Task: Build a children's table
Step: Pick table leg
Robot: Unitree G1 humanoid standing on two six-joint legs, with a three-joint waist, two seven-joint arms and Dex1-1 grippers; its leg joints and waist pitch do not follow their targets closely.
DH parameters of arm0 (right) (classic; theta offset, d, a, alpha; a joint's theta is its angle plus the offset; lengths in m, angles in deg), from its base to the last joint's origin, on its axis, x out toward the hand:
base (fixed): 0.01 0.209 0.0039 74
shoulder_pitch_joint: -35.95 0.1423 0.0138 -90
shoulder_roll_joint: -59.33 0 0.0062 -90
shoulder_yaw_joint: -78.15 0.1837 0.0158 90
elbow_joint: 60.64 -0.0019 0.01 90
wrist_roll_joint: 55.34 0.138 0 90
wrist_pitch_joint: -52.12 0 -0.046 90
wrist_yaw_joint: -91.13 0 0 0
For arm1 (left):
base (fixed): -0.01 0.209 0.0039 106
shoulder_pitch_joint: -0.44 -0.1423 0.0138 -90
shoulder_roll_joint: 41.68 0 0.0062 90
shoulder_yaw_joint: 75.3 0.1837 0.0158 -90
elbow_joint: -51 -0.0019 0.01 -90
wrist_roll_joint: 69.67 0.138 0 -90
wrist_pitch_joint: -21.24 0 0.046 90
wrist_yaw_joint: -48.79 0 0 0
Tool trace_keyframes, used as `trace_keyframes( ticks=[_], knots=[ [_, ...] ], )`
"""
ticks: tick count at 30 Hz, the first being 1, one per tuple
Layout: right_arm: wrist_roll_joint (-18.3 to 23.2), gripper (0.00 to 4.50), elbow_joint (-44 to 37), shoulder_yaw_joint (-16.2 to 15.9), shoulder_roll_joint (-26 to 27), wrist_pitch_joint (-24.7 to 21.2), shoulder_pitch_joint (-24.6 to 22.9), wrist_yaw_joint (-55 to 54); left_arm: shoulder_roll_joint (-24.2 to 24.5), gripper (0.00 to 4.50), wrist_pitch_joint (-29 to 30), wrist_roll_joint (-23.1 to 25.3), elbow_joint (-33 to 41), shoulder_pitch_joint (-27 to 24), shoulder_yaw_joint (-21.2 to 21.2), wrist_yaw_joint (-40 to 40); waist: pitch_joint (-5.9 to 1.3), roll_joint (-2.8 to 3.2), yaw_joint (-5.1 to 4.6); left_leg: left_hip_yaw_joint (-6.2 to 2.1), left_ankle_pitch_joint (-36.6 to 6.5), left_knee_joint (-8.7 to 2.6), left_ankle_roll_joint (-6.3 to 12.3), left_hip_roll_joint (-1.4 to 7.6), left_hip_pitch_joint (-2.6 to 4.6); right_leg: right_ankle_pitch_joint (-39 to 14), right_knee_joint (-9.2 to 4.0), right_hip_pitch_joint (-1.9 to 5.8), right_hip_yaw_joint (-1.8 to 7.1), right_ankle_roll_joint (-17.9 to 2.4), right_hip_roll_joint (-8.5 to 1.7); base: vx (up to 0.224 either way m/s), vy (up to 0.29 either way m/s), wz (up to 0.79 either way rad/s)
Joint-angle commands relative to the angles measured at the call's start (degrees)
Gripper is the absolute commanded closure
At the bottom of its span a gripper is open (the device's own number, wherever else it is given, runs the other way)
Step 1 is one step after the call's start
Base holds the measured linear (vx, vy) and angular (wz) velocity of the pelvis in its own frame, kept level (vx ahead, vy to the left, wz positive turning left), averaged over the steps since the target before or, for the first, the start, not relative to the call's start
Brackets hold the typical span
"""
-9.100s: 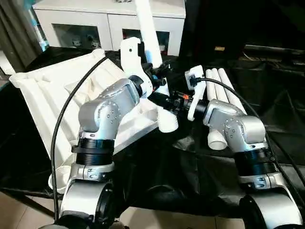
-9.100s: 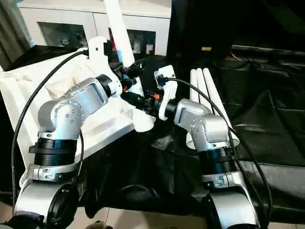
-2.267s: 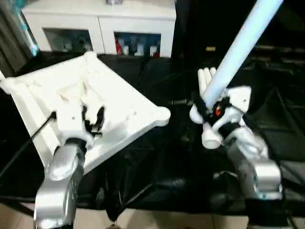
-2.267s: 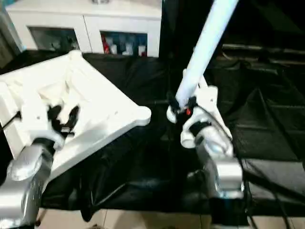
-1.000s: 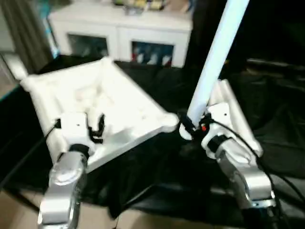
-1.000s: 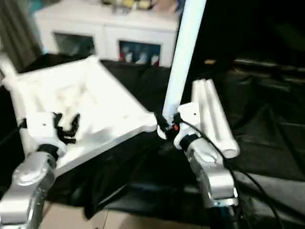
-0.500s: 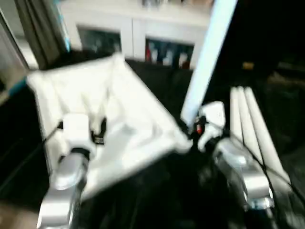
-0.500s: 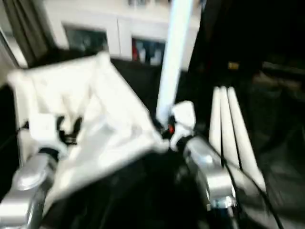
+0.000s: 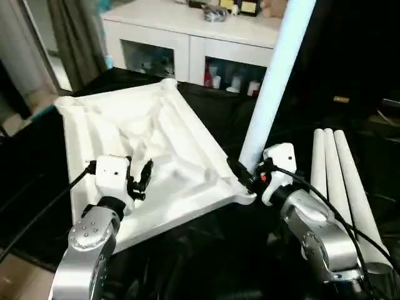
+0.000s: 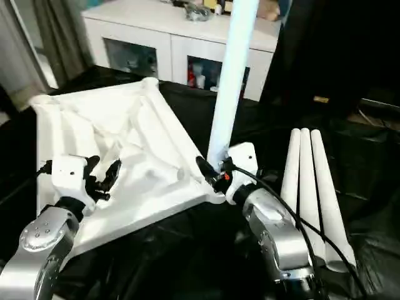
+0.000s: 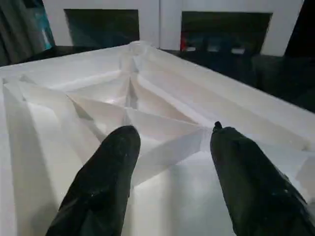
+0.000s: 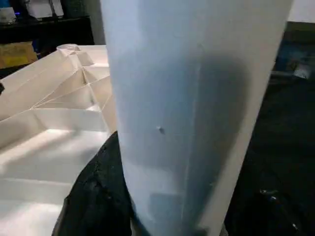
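The children's table top [image 9: 156,137] lies upside down on black cloth, its ribbed underside facing up. My right gripper [image 9: 247,175] is shut on a white leg [image 9: 272,81] that stands nearly upright, leaning slightly right. The leg's lower end is at the top's near right corner [image 9: 245,197]. In the right wrist view the leg [image 12: 187,98] sits between the black fingers [image 12: 93,196]. My left gripper [image 9: 140,181] hovers open over the near left part of the top, its fingers [image 11: 108,167] spread above the ribs with nothing between them.
Three more white legs [image 9: 340,181] lie side by side on the black cloth to the right. A white glass-door cabinet [image 9: 187,37] stands behind the table. Grey curtains [image 9: 69,37] hang at the far left.
The camera has shifted. The right gripper has brought the upright leg left, from over the lying legs to the top's near right corner. The left gripper stays open over the top.
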Motion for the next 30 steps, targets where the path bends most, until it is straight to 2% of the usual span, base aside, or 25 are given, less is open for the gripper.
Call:
trace_keyframes(
  ticks=[1, 2, 4, 5, 6, 7, 8, 9, 10, 11, 13, 14, 15, 16, 19, 20, 21, 22, 23, 24, 25, 26, 28, 29, 30],
  knots=[
    [1.02, 2.59, -1.96, 1.72, 0.44, -1.63, -0.30, -0.78, 0.56, 1.78, 0.29, -0.16, 0.07, 0.73, 1.01, -0.26, -2.32, -0.89, 1.74, -1.67, -12.29, -0.49, 1.52, 1.21, 0.52, -45.72, -10.20, 1.46, 10.54, -3.18, -7.47, -0.003, 0.077, -0.54],
    [1.14, 2.59, -2.39, 1.90, 0.56, -2.03, -0.61, -0.85, 0.67, 1.78, -0.03, 0.10, 0.03, 0.68, 1.27, -0.44, -2.43, -1.09, 2.95, -3.34, -9.10, 1.84, 3.22, 0.40, -1.28, -47.08, -10.89, 3.09, 14.26, -3.28, -9.24, 0.012, 0.132, -0.65],
    [1.12, 2.59, -2.62, 1.85, 0.54, -2.04, -0.91, -0.90, 0.58, 1.78, -0.22, 0.08, -0.03, 0.59, 1.24, -0.56, -2.50, -1.33, 3.58, -5.35, -8.54, 3.94, 2.94, -0.46, -2.66, -46.12, -11.16, 3.81, 17.22, -4.74, -9.29, -0.013, 0.165, -0.65],
    [1.22, 2.59, -3.24, 1.59, 0.40, -1.99, -1.76, -1.32, 0.54, 1.78, -0.72, 1.64, 0.49, 0.27, 1.52, 0.14, -2.45, -0.46, 3.02, -6.55, -8.79, 1.95, 3.01, -1.88, -1.40, -42.20, -10.96, 1.96, 16.49, -5.10, -4.39, -0.049, 0.254, -0.63],
    [1.23, 2.59, -3.41, 1.52, 0.37, -2.04, -1.94, -1.51, 0.73, 1.78, -1.26, 2.11, 0.56, 0.29, 1.70, 0.21, -2.84, -0.31, 2.36, -6.30, -8.68, -0.06, 3.89, -2.42, -0.84, -38.92, -10.25, 1.77, 15.51, -3.89, -2.02, -0.049, 0.254, -0.63],
    [1.23, 2.59, -3.53, 1.52, 0.40, -2.05, -2.03, -1.71, 1.26, 1.78, -1.00, 2.92, 0.75, 0.32, 2.20, 0.27, -3.07, 1.57, 0.33, -5.72, -15.03, -5.14, 5.94, -0.02, 4.57, -28.87, -5.45, -4.89, 7.84, -2.26, 4.20, -0.087, 0.260, -0.48],
    [1.49, 2.59, -3.71, 1.75, 0.70, -2.23, -1.98, -2.05, 1.13, 1.78, -1.73, 2.79, 0.89, 0.17, 2.50, 0.17, -3.30, 2.11, -0.80, -5.99, -16.79, -7.17, 7.14, 2.62, 3.10, -20.83, -0.11, -5.14, 3.53, -2.78, 3.67, -0.151, 0.262, -0.42],
    [1.52, 2.59, -3.78, 1.81, 0.76, -2.32, -1.93, -2.15, 0.89, 1.78, -1.78, 2.62, 0.97, 0.09, 2.44, 0.32, -4.09, 3.34, -0.74, -6.80, -14.06, -9.74, 0.52, 5.67, -1.81, -1.76, 3.88, -1.99, -2.34, -4.39, 0.33, -0.151, 0.262, -0.42],
    [1.26, 2.59, -3.71, 1.71, 0.60, -2.05, -1.70, -2.09, 0.68, 1.78, -1.80, 2.49, 0.96, 0.11, 2.36, 0.47, -3.89, 3.19, -0.54, -8.11, -12.13, -9.44, -3.03, 5.50, -1.88, 1.60, 3.26, -1.84, -3.19, -4.74, -0.11, -0.093, 0.259, -0.19],
    [1.25, 2.59, -3.61, 1.85, 0.64, -2.28, -1.17, -1.85, 0.43, 1.78, -1.44, 2.36, 0.95, 0.17, 2.35, 0.90, -4.72, 3.70, -2.12, -9.97, -2.00, -8.19, -12.10, 6.00, 0.16, 2.93, 2.59, -2.04, -3.71, -3.73, -0.67, -0.019, 0.185, 0.02],
    [1.20, 2.59, -3.55, 1.95, 0.64, -2.48, -0.84, -1.73, 0.26, 1.78, -1.16, 2.26, 0.96, 0.17, 2.32, 1.25, -5.30, 3.79, -3.00, -12.72, 12.24, -8.25, -14.43, 9.67, 1.68, -4.18, 4.21, -2.72, -4.06, 0.27, -1.31, -0.026, 0.144, -0.03],
    [1.05, 2.59, -3.44, 1.92, 0.48, -2.42, -0.69, -1.64, 0.19, 1.78, -1.16, 2.23, 1.03, 0.11, 2.35, 1.37, -6.12, 3.62, -3.34, -13.68, 26.17, -6.70, -11.91, 9.57, 2.38, -7.25, 5.01, -2.91, -4.07, 2.90, -1.44, 0.000, 0.000, 0.00],
    [1.00, 2.59, -3.38, 1.88, 0.38, -2.38, -0.64, -1.56, 0.09, 1.78, -1.07, 2.22, 1.06, 0.07, 2.29, 1.46, -6.35, 3.84, -3.12, -14.01, 32.54, -5.98, -10.08, 9.21, 2.57, -7.58, 5.18, -3.11, -4.09, 3.35, -1.60, 0.000, 0.000, 0.00],
    [0.93, 2.59, -3.29, 1.83, 0.23, -2.31, -0.56, -1.44, -0.06, 1.78, -0.94, 2.22, 1.11, 0.01, 2.21, 1.61, -6.67, 3.47, -3.01, -14.57, 39.82, -5.57, -4.97, 8.59, 2.38, -8.20, 5.17, -2.55, -3.98, 3.11, -1.66, -0.070, -0.029, -0.26],
    [0.78, 2.59, -2.85, 1.82, -0.16, -2.18, -0.28, -1.07, -0.58, 1.78, 0.31, 1.82, 1.18, -0.10, 1.72, 2.00, -6.06, 3.06, -2.54, -14.80, 35.18, -6.89, 6.57, 7.40, -0.21, -8.86, 4.13, -1.30, -3.22, 0.40, -1.86, -0.105, -0.127, -0.22],
    [0.70, 2.59, -2.70, 1.75, -0.33, -2.11, -0.13, -0.99, -1.16, 1.78, 1.01, 0.86, 1.00, -0.04, 1.13, 2.10, -5.57, 1.48, -2.49, -12.55, 16.83, -7.09, 17.67, 4.61, -2.23, -6.11, 0.33, 0.68, -1.55, -5.27, -2.96, -0.137, -0.197, -0.03],
    [0.74, 2.59, -2.61, 1.71, -0.49, -2.05, -0.01, -0.97, -1.50, 1.78, 1.13, 0.65, 0.83, 0.06, 0.72, 2.45, -5.18, 0.40, -2.04, -9.78, 9.04, -5.33, 17.70, 1.99, -3.85, -3.98, -3.33, 1.64, -0.11, -6.81, -4.80, -0.137, -0.197, -0.03],
    [0.74, 2.59, -2.59, 1.71, -0.49, -2.05, 0.00, -0.98, -1.52, 1.78, 1.12, 0.63, 0.81, 0.07, 0.69, 2.47, -5.15, -2.22, -1.01, -5.84, 2.25, -0.57, 12.64, -1.56, -6.24, -10.50, -7.32, 3.48, 2.05, -1.07, -11.41, -0.137, -0.197, -0.12],
    [0.78, 2.59, -2.47, 1.78, -0.56, -2.03, 0.17, -0.97, -1.47, 1.78, 1.11, 0.73, 0.64, 0.23, 0.60, 2.62, -4.44, -2.48, 0.82, -6.40, -0.04, 1.80, 7.68, -0.64, -6.61, -27.69, -9.65, 2.15, 4.72, 7.57, -13.43, -0.137, -0.156, -0.28],
    [0.78, 2.59, -2.42, 1.84, -0.57, -2.04, 0.26, -0.96, -1.38, 1.78, 1.13, 0.79, 0.60, 0.30, 0.65, 2.60, -4.42, -2.78, 0.79, -6.78, -0.49, 3.36, 7.08, -0.78, -7.81, -34.68, -9.92, 2.84, 5.56, 9.61, -14.09, -0.137, -0.156, -0.28],
    [0.78, 2.59, -2.39, 1.86, -0.57, -2.03, 0.29, -0.96, -1.37, 1.78, 1.12, 0.76, 0.56, 0.33, 0.65, 2.57, -4.35, -2.28, 1.02, -7.45, -1.46, 5.06, 6.68, -0.90, -9.05, -39.09, -10.00, 3.40, 6.64, 9.82, -15.44, -0.113, -0.080, -0.25],
    [0.71, 2.59, -2.26, 1.93, -0.63, -1.94, 0.39, -0.95, -1.31, 1.78, 1.05, 0.73, 0.34, 0.48, 0.69, 2.47, -4.15, -2.29, 1.06, -9.17, -5.67, 7.31, 4.86, -0.79, -10.11, -36.47, -9.18, 4.35, 7.76, 4.15, -17.15, -0.091, 0.016, -0.16],
    [0.69, 2.59, -2.19, 1.95, -0.72, -1.86, 0.42, -0.95, -1.15, 1.78, 0.58, 1.13, 0.21, 0.68, 0.90, 2.44, -3.69, -2.05, 1.01, -9.35, -6.91, 5.52, 3.81, -0.19, -8.05, -30.30, -9.68, 4.26, 5.89, -6.01, -15.71, -0.089, 0.058, -0.08],
    [0.77, 2.59, -2.07, 1.99, -0.78, -1.74, 0.48, -1.00, -0.49, 1.78, 0.07, 3.44, 0.18, 1.27, 1.52, 3.51, -3.69, -1.04, 0.99, -9.04, -5.60, 1.78, 5.26, 0.44, -6.43, -27.05, -9.33, 3.98, 3.70, -10.94, -12.68, -0.080, 0.168, 0.09],
    [0.80, 2.59, -2.04, 1.98, -0.80, -1.71, 0.50, -1.03, -0.20, 1.78, -0.05, 4.25, 0.15, 1.47, 1.77, 3.81, -3.67, 0.16, 0.60, -9.03, -6.18, -1.74, 5.52, 1.30, -4.48, -25.44, -8.39, 3.11, 1.28, -12.26, -9.40, -0.080, 0.168, 0.09]
  ],
)
